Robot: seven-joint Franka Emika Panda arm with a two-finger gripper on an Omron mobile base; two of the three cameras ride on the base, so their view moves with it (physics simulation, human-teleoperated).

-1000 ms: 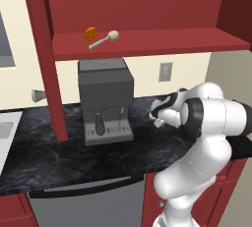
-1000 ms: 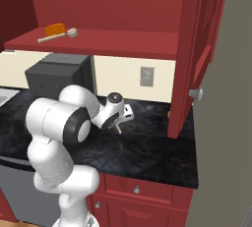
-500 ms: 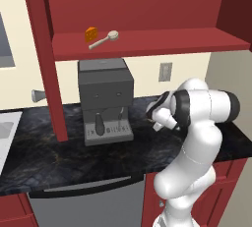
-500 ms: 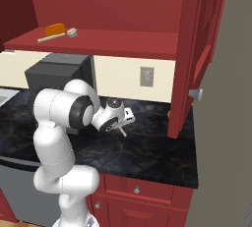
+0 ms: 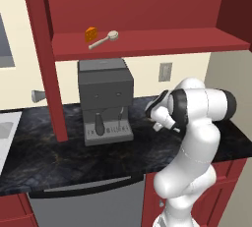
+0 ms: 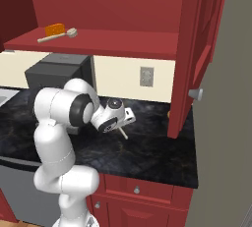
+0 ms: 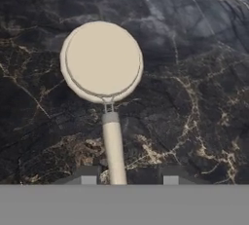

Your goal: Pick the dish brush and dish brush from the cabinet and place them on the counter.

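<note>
Though no writing legible, dish brush [image 7: 102,63] over counter [image 7: 204,73].

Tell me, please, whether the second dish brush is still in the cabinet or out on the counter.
In the cabinet: the second dish brush lies flat on the red shelf beside the orange block.

Arm folded low, wrist pitched down.
Gripper [image 7: 126,176] points downward; its two fingertips [image 7: 88,176] stand parted, a gap showing on either side.

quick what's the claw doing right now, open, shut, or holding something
Claw: fingers part open with gaps either side of the dish brush handle, low over the counter; no grip.
</note>
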